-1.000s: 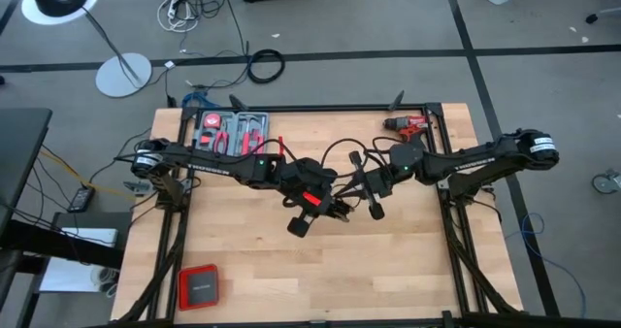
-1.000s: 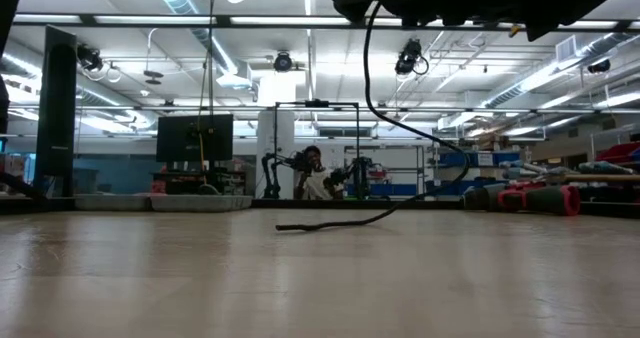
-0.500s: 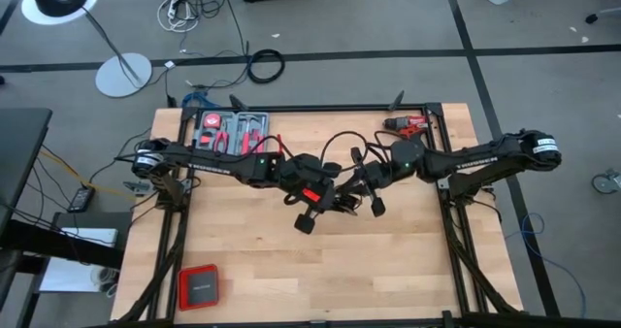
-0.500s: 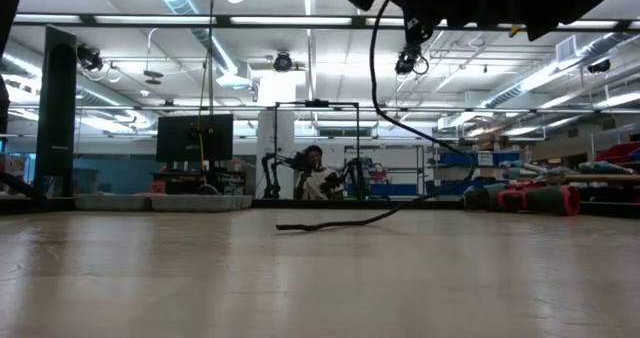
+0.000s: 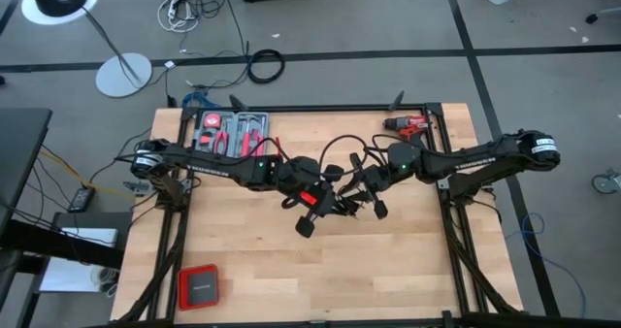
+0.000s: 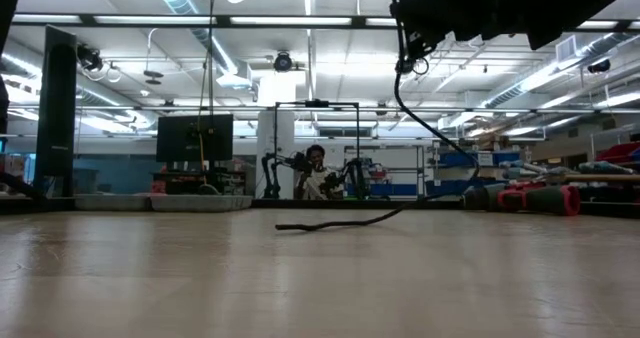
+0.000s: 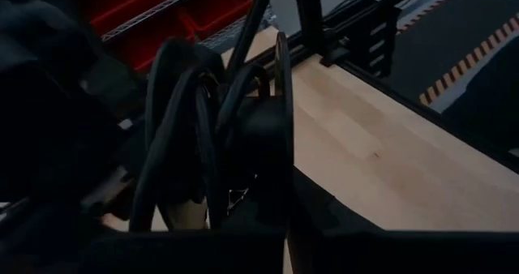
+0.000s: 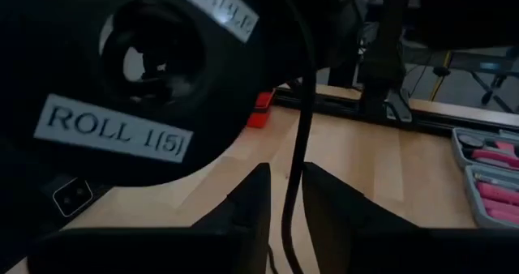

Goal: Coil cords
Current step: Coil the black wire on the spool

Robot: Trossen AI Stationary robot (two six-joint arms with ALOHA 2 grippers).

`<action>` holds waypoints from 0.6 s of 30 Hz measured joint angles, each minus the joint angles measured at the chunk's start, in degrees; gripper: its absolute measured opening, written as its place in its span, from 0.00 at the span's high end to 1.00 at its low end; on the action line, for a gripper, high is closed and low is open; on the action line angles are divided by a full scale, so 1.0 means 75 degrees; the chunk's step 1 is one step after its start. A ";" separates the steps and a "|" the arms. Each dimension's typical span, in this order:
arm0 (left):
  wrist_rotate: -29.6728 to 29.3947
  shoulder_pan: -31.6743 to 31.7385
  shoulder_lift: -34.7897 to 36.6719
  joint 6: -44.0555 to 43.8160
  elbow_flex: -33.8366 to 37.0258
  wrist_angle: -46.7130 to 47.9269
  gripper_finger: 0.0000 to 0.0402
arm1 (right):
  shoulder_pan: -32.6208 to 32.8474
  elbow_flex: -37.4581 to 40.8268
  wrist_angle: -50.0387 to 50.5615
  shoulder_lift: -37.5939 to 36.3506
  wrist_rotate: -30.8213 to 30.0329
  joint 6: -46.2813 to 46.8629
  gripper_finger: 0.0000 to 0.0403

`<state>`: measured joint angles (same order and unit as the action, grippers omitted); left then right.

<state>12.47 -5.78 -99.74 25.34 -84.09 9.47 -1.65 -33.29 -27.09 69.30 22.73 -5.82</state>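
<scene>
The thin black cord arches above the table's middle, where my two grippers meet high over the wood. My left gripper is shut on several gathered loops of the cord. My right gripper faces it, open, with one strand of the cord running through the gap between its fingers. I cannot tell whether that strand touches them. From the grippers the cord hangs down, and its tail lies on the table. My left gripper pinches a bundle of several cord loops between its two fingers, coming at them roughly level from the table's left. The loops stand up past the fingers, clear of the table. The fingers themselves hide the exact place of contact.
A red drill lies at the far right corner. An open case of red tools sits at the far left and a red box at the near left. The left arm's labelled wrist housing looms close before my right gripper.
Both wrists have rolled a little in place. In the low view the hanging stretch of cord has swung to the right and kept its slack bulge. Its tail has stayed where it lay on the table.
</scene>
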 joint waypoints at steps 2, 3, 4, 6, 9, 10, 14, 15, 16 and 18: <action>-0.0003 0.0000 0.0000 0.0000 0.0000 -0.0058 1.00 | 0.0000 0.0110 -0.0130 0.0000 0.0001 0.0017 0.82; -0.0003 0.0000 0.0000 0.0004 0.0000 -0.0102 1.00 | 0.0000 0.0184 -0.0201 0.0000 -0.0001 0.0058 0.82; -0.0006 0.0000 0.0000 0.0021 0.0000 -0.0177 1.00 | 0.0000 0.0273 -0.0316 0.0000 -0.0001 0.0113 0.83; -0.0009 0.0000 0.0000 0.0122 0.0000 -0.0293 1.00 | 0.0000 0.0455 -0.0647 0.0000 -0.0002 0.0201 0.84; -0.0082 0.0000 0.0000 0.0279 0.0000 -0.0389 1.00 | 0.0000 0.0664 -0.0720 -0.0003 -0.0147 0.0219 0.85; -0.0082 0.0000 0.0000 0.0320 0.0000 -0.0414 1.00 | 0.0000 0.0732 -0.0708 -0.0003 -0.0217 0.0221 0.85; -0.0176 0.0000 0.0000 0.0366 0.0000 -0.0575 1.00 | 0.0000 0.0974 -0.0969 -0.0003 -0.0517 0.0188 0.85; -0.0197 0.0000 0.0000 0.0367 0.0000 -0.0587 1.00 | 0.0000 0.1022 -0.0990 -0.0003 -0.0667 0.0152 0.85; -0.0213 0.0000 0.0000 0.0367 0.0000 -0.0601 1.00 | 0.0000 0.1056 -0.1031 -0.0003 -0.0824 0.0105 0.85; -0.0233 0.0000 0.0000 0.0367 0.0000 -0.0603 1.00 | 0.0000 0.1062 -0.1048 -0.0003 -0.1173 -0.0026 0.85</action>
<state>10.72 -5.78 -99.74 28.10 -84.09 4.95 -1.65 -25.32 -34.96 69.28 13.93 -6.02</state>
